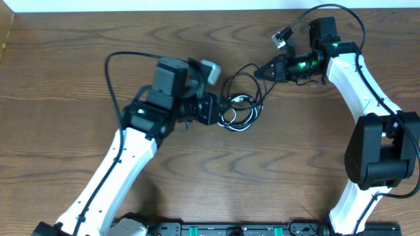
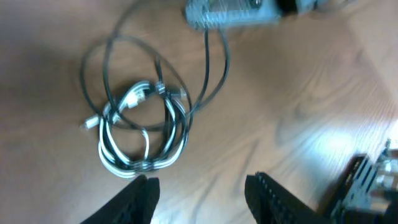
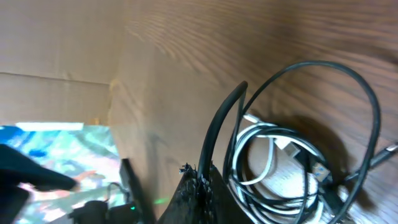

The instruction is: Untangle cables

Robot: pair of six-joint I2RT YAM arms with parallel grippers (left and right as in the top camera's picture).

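We look down on a dark brown wooden table with strong grain and a soft glare on its bare right part in the left wrist view. A pale white strip runs beyond its far edge, and a black rail with green marks sits at the near edge. The cables lie near the middle of the table, a small tangle between the two arms. The white cable is coiled flat on the wood, with thin black loops laid through and around it. The left gripper hovers just beside the tangle with its fingers spread and nothing between them. The right gripper has its fingers pressed together on one black cable, whose loop rises off the surface from the pile. Past the table edge in the right wrist view we see only a tan surface and a blurred colourful patch — too unclear to name.
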